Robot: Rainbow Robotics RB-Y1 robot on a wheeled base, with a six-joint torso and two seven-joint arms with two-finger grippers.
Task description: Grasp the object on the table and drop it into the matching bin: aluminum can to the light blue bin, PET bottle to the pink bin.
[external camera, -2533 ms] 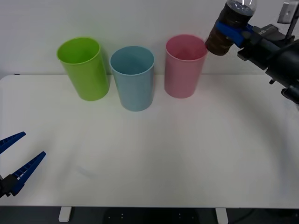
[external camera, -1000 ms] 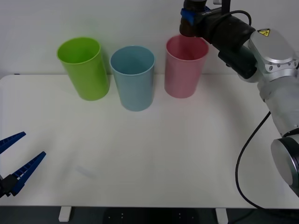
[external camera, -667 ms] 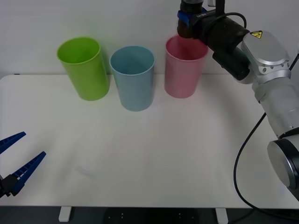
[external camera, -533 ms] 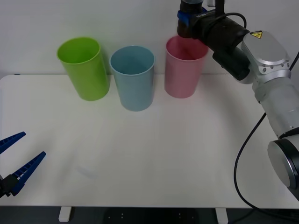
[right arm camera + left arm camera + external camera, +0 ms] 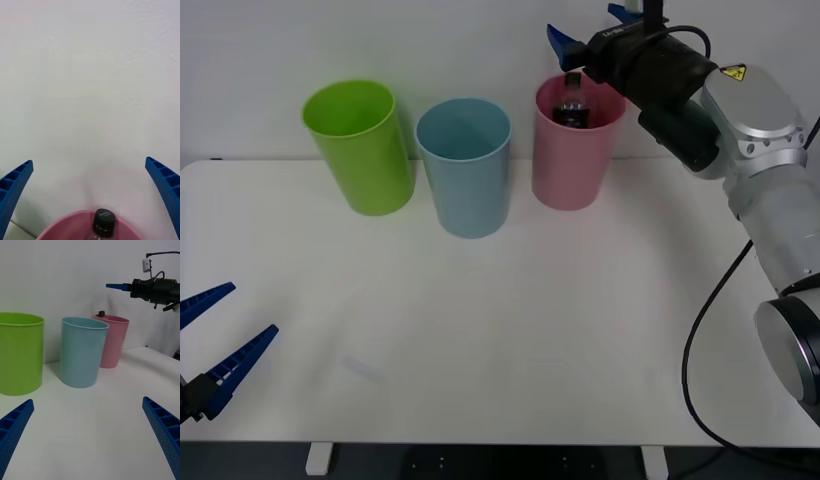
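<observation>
The release step is being completed: the PET bottle [image 5: 571, 104] is dropping into the pink bin [image 5: 573, 160], its cap apparently still at the rim. The right gripper [image 5: 588, 26] is being held just above that bin, fingers spread wide and empty. A clear withdrawal is being called for next. The left gripper [image 5: 215, 345] is being kept open, well away from the pink bin, over the white table [image 5: 510, 330]; behind the pink bin, a plain wall [image 5: 430, 40] is being shown.
</observation>
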